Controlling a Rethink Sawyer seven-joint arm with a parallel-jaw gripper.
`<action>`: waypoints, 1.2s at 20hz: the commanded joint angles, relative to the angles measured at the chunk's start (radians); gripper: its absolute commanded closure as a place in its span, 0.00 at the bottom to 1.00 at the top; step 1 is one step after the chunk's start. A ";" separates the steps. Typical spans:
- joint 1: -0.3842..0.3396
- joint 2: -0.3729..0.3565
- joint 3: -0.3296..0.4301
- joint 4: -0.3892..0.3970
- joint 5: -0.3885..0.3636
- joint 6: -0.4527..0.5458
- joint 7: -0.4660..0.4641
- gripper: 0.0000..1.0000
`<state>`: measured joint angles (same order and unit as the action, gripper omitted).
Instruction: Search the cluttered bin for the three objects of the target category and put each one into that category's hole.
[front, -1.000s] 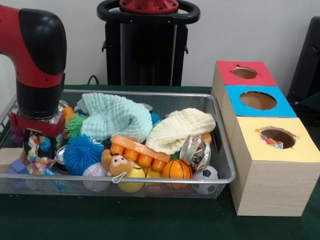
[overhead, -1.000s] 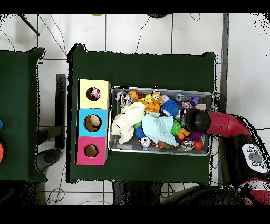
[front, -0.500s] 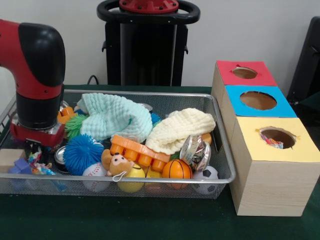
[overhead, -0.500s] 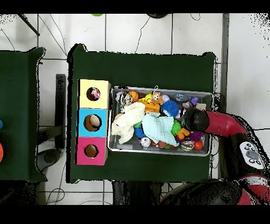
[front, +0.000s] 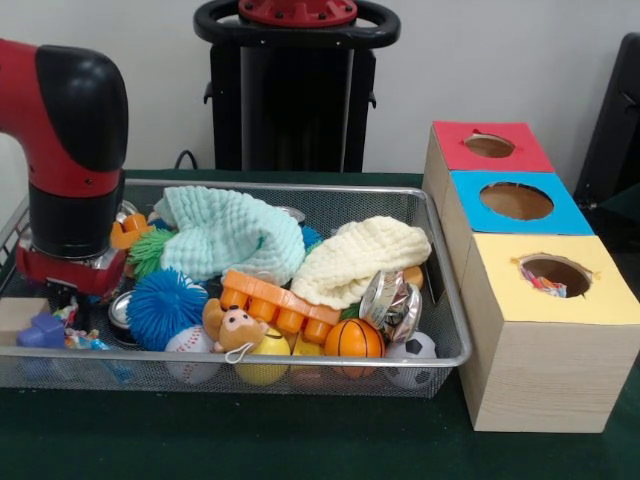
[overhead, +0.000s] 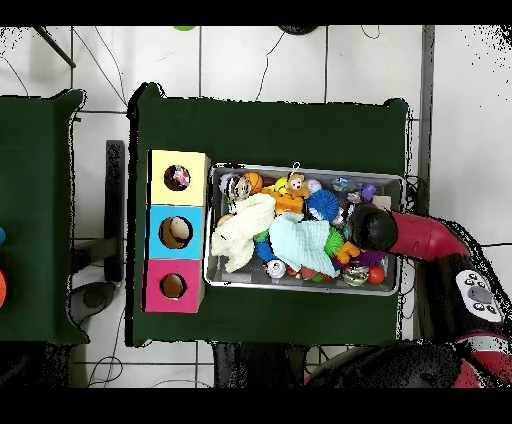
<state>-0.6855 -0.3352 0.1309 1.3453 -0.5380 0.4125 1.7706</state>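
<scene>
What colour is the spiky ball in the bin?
Blue; the spiky ball shows best in the front view, beside the baseball.

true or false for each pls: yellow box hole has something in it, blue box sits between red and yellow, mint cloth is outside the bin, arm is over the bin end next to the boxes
1. The yellow box already holds something in its hole. True.
2. The blue box sits between the red box and the yellow one. True.
3. The mint cloth lies outside the bin. False: it lies inside, on the toys.
4. The arm is over the bin end beside the boxes. False: it is at the opposite end.

Wire-mesh metal bin (front: 300, 205); soft cloths (front: 355, 255).
</scene>
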 joint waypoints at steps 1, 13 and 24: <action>0.004 -0.073 0.042 0.129 -0.005 -0.131 0.095 1.00; -0.011 -0.420 0.165 0.354 0.153 0.134 -0.012 1.00; 0.079 -0.498 0.150 0.347 0.241 0.234 0.019 1.00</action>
<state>-0.6372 -0.7768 0.1882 1.6126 -0.3550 0.5522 1.7706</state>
